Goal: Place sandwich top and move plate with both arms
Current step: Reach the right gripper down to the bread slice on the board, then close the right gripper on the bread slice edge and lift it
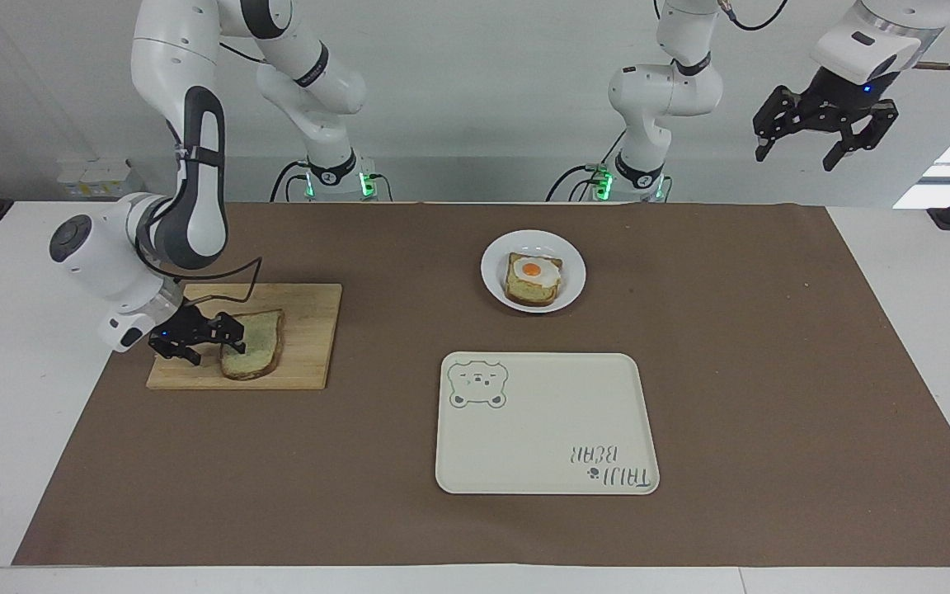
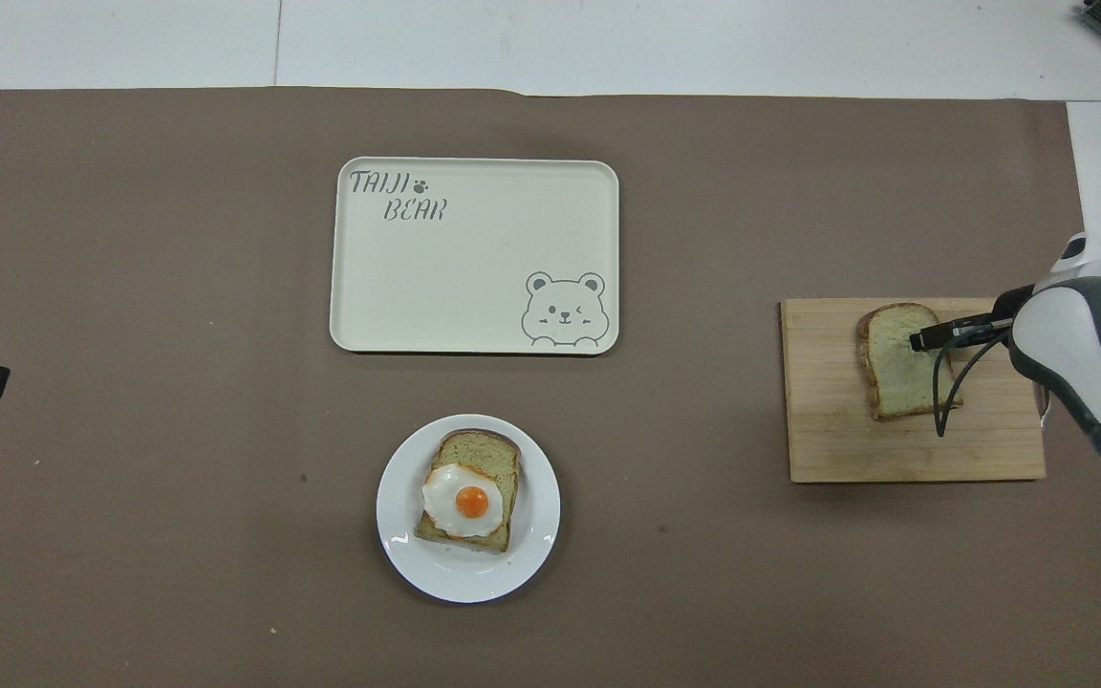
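I count two bread slices, one plate, one tray, one board and two grippers.

The plain bread slice (image 1: 252, 344) lies on the wooden board (image 1: 302, 346) at the right arm's end of the tabletop (image 1: 772, 371); my right gripper (image 1: 223, 337) sits low at its edge, fingers apart around it. The egg-topped slice (image 1: 533, 279) rests in the plate (image 1: 573, 276), nearer the robots than the bear tray (image 1: 545, 421). My left gripper (image 1: 823, 132) waits high, fingers apart.
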Motion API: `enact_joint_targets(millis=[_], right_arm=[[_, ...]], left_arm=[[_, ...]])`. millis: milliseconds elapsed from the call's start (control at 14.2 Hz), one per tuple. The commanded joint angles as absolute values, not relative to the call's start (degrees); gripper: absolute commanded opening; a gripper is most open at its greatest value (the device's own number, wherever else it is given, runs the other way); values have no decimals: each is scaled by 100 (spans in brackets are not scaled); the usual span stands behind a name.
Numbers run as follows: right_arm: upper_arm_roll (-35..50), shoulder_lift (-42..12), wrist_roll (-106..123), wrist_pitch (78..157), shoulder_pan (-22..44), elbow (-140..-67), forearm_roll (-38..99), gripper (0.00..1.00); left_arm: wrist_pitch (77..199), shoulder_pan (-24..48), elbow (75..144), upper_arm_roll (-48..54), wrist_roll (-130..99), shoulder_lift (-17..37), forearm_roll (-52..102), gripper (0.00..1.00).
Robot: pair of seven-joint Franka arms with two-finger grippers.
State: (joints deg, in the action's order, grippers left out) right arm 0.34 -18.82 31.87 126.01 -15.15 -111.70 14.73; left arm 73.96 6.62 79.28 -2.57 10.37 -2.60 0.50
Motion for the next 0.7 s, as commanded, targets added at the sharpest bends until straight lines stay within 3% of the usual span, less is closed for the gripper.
enact_joint_targets(millis=[0,632], right_arm=[[62,-1819,3279,12718,-1564,-11338,1600,0],[62,-1846,3252,12560,-1600,-11119,1582,0]], left_arm=[[7365,738,8104,-308,1002,-422,53,100],[7365,721,8104,-316,993,-422,53,100]])
